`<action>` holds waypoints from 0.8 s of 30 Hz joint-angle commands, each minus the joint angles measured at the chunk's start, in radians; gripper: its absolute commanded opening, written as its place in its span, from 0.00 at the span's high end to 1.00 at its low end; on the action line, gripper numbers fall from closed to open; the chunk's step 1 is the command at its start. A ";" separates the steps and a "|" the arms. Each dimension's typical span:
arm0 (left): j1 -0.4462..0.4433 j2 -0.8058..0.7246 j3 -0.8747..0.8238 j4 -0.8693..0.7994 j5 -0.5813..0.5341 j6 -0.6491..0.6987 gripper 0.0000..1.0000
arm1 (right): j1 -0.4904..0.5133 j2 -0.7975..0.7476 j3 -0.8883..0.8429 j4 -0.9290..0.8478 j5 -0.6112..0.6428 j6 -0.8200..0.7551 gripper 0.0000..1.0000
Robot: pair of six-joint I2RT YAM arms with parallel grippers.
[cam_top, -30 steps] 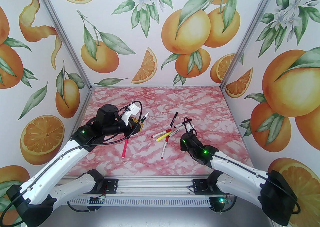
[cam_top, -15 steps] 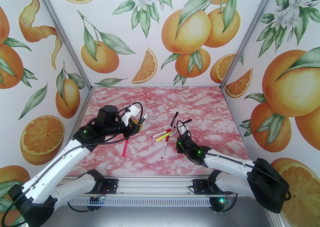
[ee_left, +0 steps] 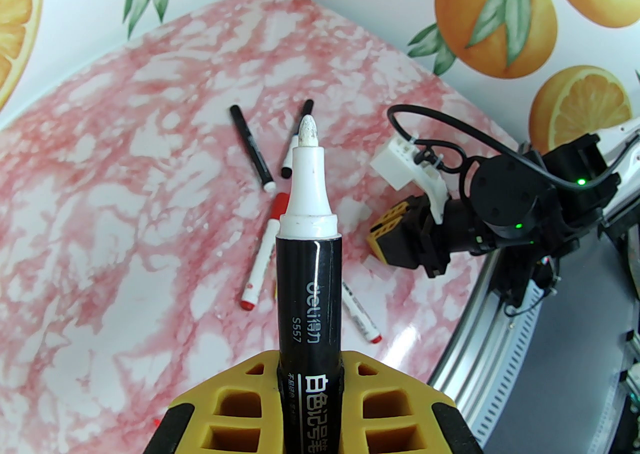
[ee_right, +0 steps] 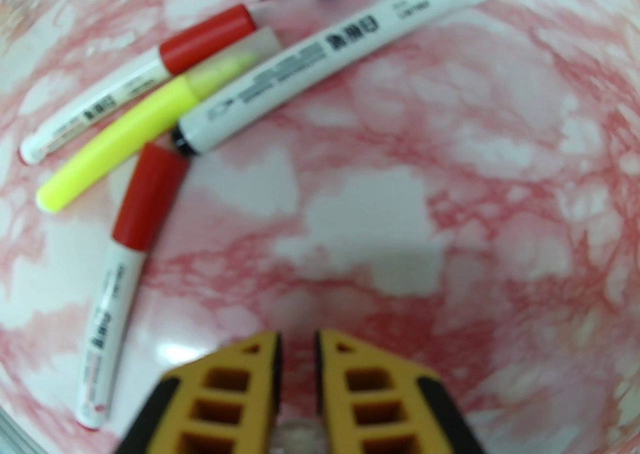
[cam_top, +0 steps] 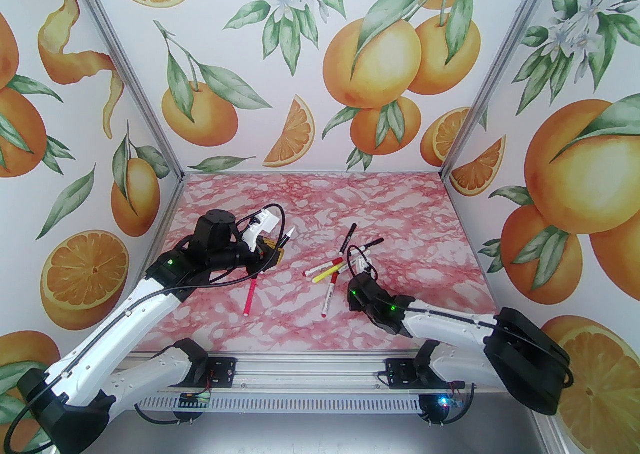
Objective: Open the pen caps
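Observation:
My left gripper [ee_left: 310,367] is shut on a black-barrelled pen [ee_left: 310,272], held off the table with its white tip bare and no cap on it; from above this pen [cam_top: 286,239] points up and right. My right gripper [ee_right: 297,342] hovers low over the table, slightly open with nothing between its fingers, just right of a cluster of pens. There, two white pens carry red pen caps [ee_right: 207,39] [ee_right: 150,197]. A neon yellow pen [ee_right: 135,142] and a white pen [ee_right: 325,57] lie between them.
Two black pens [cam_top: 348,238] [cam_top: 368,244] lie behind the cluster. A pink pen [cam_top: 250,297] lies alone near the left arm. The right arm's wrist [cam_top: 365,287] stands over the cluster's right edge. Printed walls enclose the pink marble table [cam_top: 425,222] on three sides.
The right arm has swung left and nearer, bringing its gripper close to the pen cluster. The left arm and its held pen have stayed put.

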 commanded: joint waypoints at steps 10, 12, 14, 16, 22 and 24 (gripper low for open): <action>0.005 0.005 -0.009 0.019 0.026 0.005 1.00 | 0.008 0.036 -0.022 0.067 0.031 0.038 0.84; 0.005 0.005 -0.009 0.018 0.026 0.005 1.00 | 0.008 0.044 -0.019 0.071 0.031 0.036 0.83; 0.005 0.005 -0.009 0.017 0.027 0.005 1.00 | 0.008 0.052 -0.019 0.076 0.031 0.036 0.82; 0.005 0.004 -0.010 0.017 0.027 0.003 1.00 | 0.009 0.060 -0.017 0.081 0.030 0.036 0.81; 0.005 0.007 -0.010 0.017 0.030 0.005 1.00 | 0.008 0.079 -0.012 0.085 0.029 0.038 0.79; 0.005 0.008 -0.010 0.016 0.031 0.004 1.00 | 0.008 0.080 -0.011 0.087 0.031 0.038 0.78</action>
